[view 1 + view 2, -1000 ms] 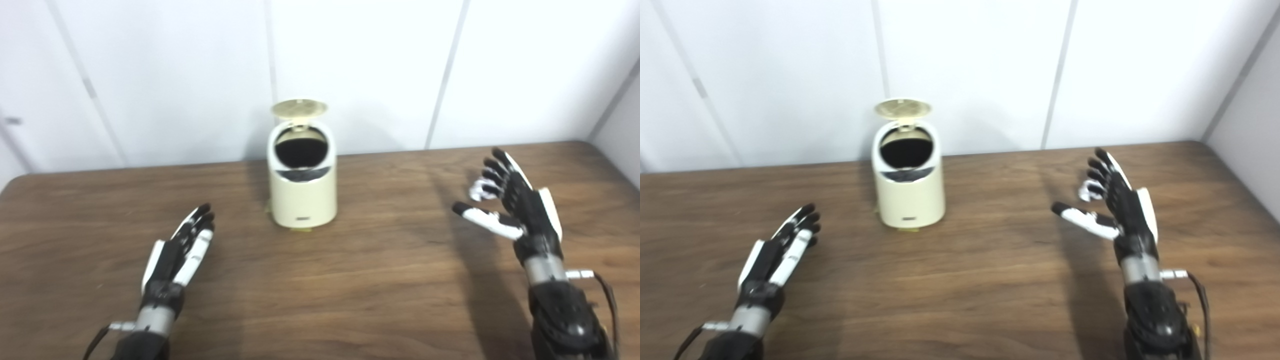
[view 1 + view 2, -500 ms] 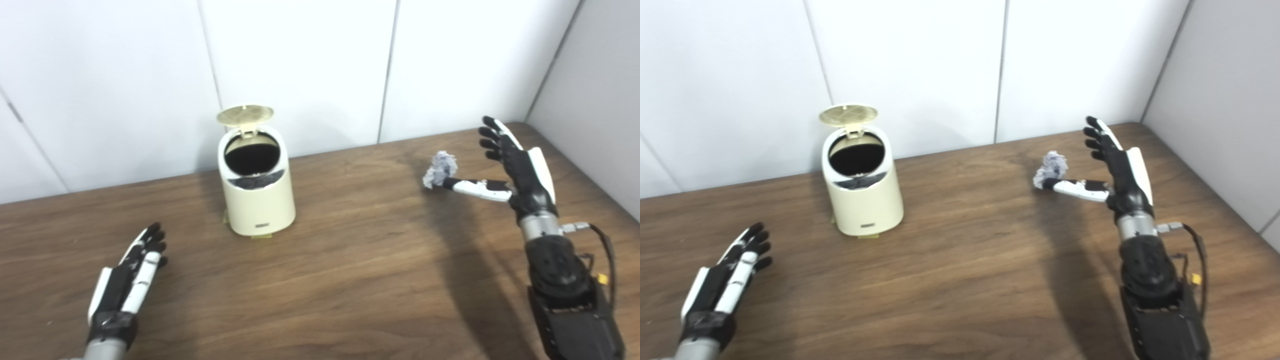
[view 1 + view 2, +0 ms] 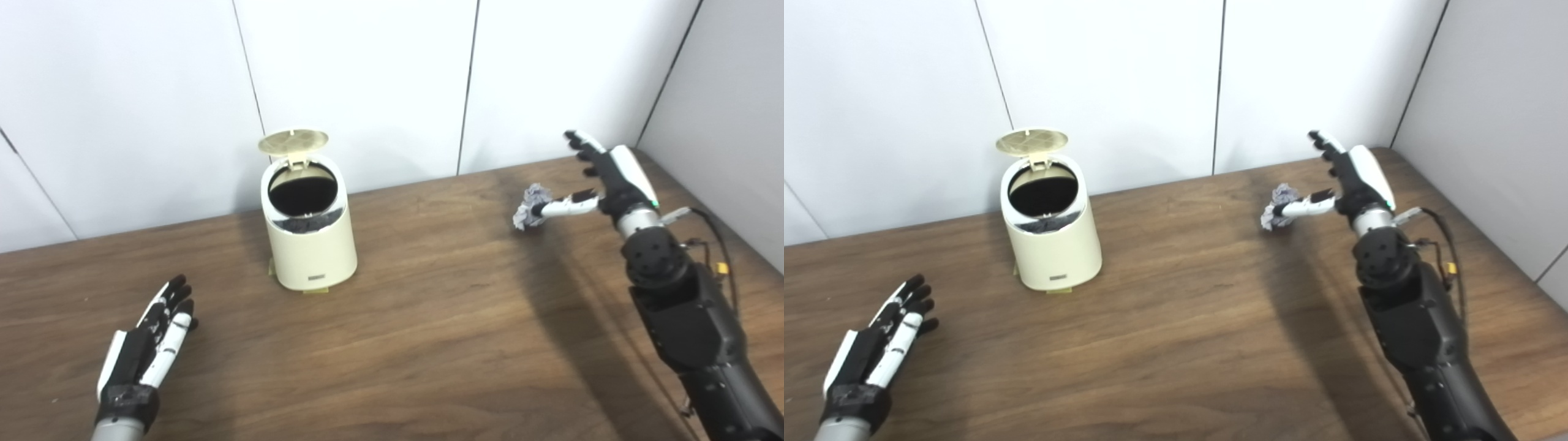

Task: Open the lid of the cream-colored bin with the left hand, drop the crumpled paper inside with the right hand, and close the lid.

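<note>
- Two hands are in view, and only the right hand [image 3: 609,174] is anywhere near the crumpled paper [image 3: 528,206]; the left hand [image 3: 144,352] lies well apart from it, on the far side of the cream-colored bin [image 3: 308,229].
- From the bin, the paper sits on the tabletop [image 3: 429,331] well off to the robot's right and slightly farther back toward the wall.
- Right hand: fingers [image 3: 1326,146] spread apart and holding nothing, with the thumb stretched toward the bin so that its tip reaches the paper; whether it touches cannot be told.
- Relative to those fingers, the paper lies on the bin side, roughly at the thumb tip, so closing should gather it in.
- Left hand: open, empty, fingers apart, low near the tabletop, nearer the robot than the bin.
- Bin's lid [image 3: 293,141] stands up, mouth exposed.
</note>
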{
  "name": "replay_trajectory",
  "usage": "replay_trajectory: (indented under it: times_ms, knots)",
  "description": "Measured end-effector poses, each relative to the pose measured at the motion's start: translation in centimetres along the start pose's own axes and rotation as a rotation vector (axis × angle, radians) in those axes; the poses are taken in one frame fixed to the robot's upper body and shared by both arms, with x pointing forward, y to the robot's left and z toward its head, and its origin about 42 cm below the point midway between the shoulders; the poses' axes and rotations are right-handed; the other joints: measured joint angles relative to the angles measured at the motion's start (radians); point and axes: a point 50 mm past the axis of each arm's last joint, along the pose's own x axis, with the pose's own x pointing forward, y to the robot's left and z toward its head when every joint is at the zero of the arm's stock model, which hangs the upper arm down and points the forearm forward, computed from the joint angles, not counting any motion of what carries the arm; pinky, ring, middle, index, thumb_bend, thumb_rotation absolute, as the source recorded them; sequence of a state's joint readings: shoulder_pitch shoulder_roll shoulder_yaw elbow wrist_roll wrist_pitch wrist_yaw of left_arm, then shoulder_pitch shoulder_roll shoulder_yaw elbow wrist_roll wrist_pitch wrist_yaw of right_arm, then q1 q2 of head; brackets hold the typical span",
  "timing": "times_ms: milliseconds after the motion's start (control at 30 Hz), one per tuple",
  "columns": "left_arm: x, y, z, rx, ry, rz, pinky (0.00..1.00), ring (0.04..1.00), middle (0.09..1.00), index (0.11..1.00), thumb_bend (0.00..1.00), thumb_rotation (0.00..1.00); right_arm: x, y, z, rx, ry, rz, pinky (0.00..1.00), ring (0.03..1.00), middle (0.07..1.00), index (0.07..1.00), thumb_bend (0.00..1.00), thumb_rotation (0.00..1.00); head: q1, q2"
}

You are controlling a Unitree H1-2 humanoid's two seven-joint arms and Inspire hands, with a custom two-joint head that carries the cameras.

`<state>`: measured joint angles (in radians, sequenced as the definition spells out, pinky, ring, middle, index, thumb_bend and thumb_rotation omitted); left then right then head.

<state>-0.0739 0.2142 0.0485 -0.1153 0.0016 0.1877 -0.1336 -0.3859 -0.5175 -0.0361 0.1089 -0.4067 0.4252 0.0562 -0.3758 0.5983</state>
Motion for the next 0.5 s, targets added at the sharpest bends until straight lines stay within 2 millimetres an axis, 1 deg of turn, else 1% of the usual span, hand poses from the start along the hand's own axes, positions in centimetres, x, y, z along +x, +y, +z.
replay_trajectory:
  times_ms: [100,200,300,400,500]
  knots:
    - [-0.1,0.0,0.2,0.000,0.003,0.000,0.90,0.931,0.940,0.979,0.33,0.61,1.5,0.4,-0.5,-0.059,0.036,0.044,0.79,0.861,0.873,0.878,0.91,0.07,0.005,0.006]
    - [-0.2,0.0,0.4,-0.001,0.005,0.001,0.90,0.928,0.935,0.976,0.34,0.61,2.9,0.7,-0.6,-0.135,0.061,0.074,0.75,0.845,0.870,0.873,0.92,0.07,0.006,0.012]
    - [-0.3,0.0,0.5,0.001,0.009,0.003,0.89,0.924,0.934,0.978,0.34,0.62,3.9,1.0,-0.5,-0.208,0.079,0.101,0.73,0.829,0.872,0.872,0.94,0.08,0.006,0.017]
    - [-0.6,-0.1,0.7,0.003,0.007,0.001,0.91,0.930,0.938,0.981,0.33,0.64,4.6,1.3,-0.3,-0.229,0.093,0.126,0.73,0.837,0.875,0.872,0.94,0.07,0.008,0.020]
    - [-0.7,-0.1,0.7,0.003,0.008,0.000,0.90,0.928,0.937,0.974,0.33,0.65,4.9,1.6,-0.5,-0.240,0.105,0.141,0.74,0.839,0.870,0.856,0.94,0.06,0.008,0.021]
